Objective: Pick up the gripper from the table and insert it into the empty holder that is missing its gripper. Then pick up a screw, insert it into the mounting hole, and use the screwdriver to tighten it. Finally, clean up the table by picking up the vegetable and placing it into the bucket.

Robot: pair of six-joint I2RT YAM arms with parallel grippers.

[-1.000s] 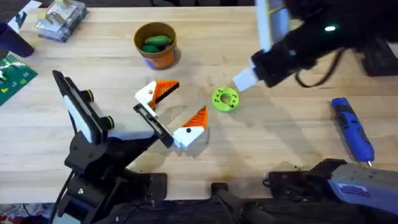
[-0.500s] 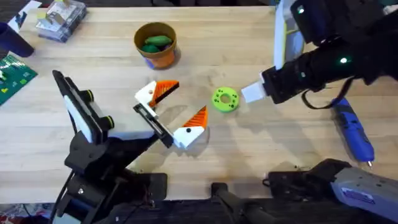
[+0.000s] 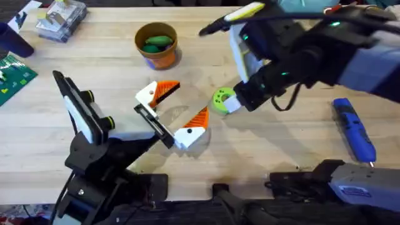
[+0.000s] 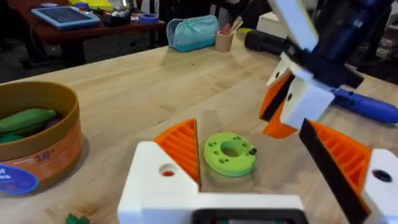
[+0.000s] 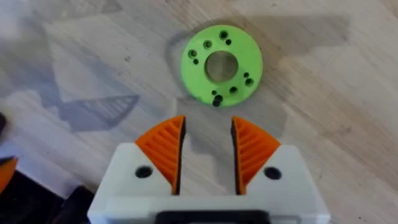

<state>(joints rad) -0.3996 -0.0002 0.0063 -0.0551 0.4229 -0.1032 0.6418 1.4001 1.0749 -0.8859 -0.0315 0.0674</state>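
While the right gripper (image 5: 207, 146) hangs just beside the green ring (image 5: 222, 64), fingers slightly apart and empty, the left gripper (image 3: 170, 112) spreads wide, the vegetable (image 3: 157, 43) lies beyond it in the bucket (image 4: 43, 158), whose orange band reads "18".

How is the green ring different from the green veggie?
The green ring is flat and round with a big centre hole and small holes around it; the vegetable is smooth, long and solid. The ring lies bare on the table, right in front of the right tool; the vegetable sits inside the bucket. The ring is lime green, the vegetable darker. Both are green and small.
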